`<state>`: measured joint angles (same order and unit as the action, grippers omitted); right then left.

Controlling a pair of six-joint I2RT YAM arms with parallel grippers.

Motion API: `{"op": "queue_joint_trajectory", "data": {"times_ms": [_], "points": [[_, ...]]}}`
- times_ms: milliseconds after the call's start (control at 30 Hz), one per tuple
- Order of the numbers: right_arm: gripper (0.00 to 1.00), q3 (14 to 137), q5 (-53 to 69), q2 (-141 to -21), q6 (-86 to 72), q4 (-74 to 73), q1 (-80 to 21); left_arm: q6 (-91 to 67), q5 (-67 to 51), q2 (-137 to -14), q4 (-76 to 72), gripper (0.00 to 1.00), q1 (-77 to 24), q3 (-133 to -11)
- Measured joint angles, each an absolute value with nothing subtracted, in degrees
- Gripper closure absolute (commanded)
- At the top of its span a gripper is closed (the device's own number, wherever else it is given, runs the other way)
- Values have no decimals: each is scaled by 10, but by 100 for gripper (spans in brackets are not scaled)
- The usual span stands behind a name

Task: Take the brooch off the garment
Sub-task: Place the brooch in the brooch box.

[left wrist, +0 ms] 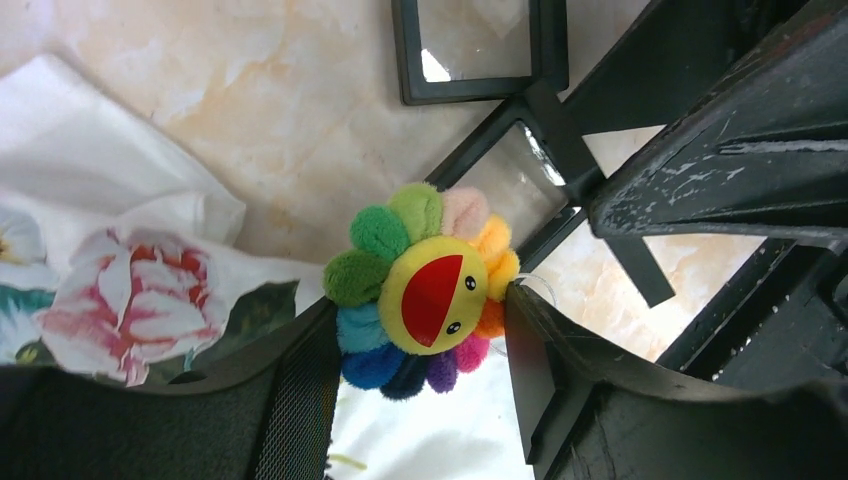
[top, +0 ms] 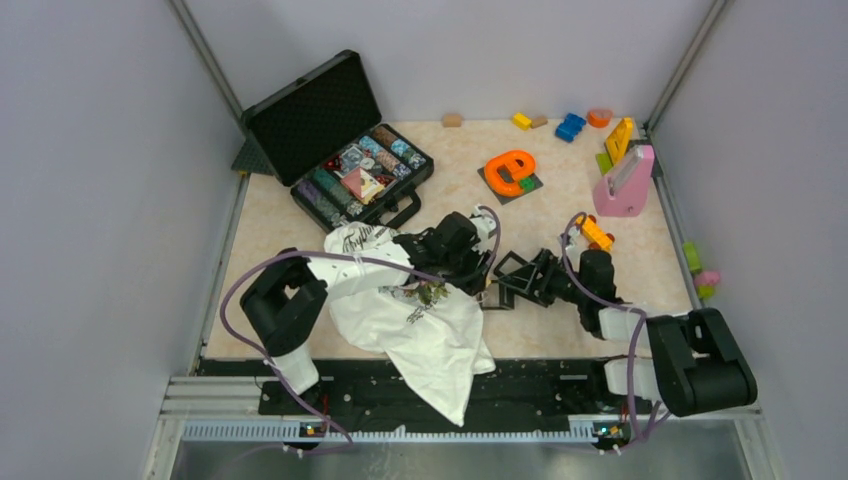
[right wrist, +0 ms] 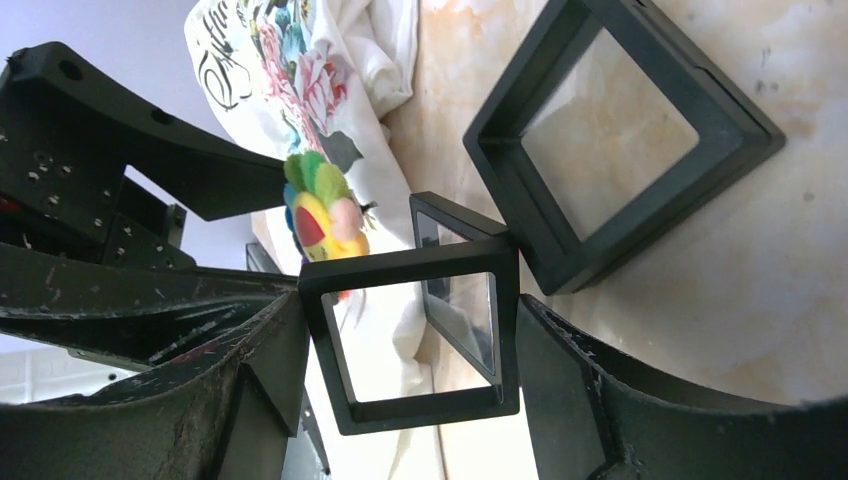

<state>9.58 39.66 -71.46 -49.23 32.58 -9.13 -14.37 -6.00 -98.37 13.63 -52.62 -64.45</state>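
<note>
The brooch (left wrist: 425,290) is a plush flower with a yellow face, a red mouth and many-coloured petals. My left gripper (left wrist: 420,305) is shut on it, one finger (left wrist: 290,390) against each side. It sits over the edge of the garment (left wrist: 120,290), a white floral T-shirt, and I cannot tell whether it is still pinned. The garment (top: 420,330) lies crumpled at the table's near edge, under the left gripper (top: 468,262). My right gripper (right wrist: 410,305) is shut on a black clear-windowed frame (right wrist: 410,410), held just beside the brooch (right wrist: 320,215).
A second black frame (right wrist: 620,140) lies on the table by the right gripper (top: 512,285). An open black case of chips (top: 350,170) stands at the back left. An orange letter toy (top: 510,172), a pink holder (top: 625,185), an orange car (top: 595,233) and small blocks (top: 570,125) lie at the back right.
</note>
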Motion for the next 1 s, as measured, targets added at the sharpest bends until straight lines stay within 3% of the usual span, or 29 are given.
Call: {"op": "queue_joint_trajectory", "data": {"times_ms": [800,1000], "points": [[51,126,422,-817,-513,415,-76,-118,-144,-1094,124,36,-521,-716],[51,126,423,-827,-526,432,-70,-124,-164,-1095,114,25,-515,-715]]}}
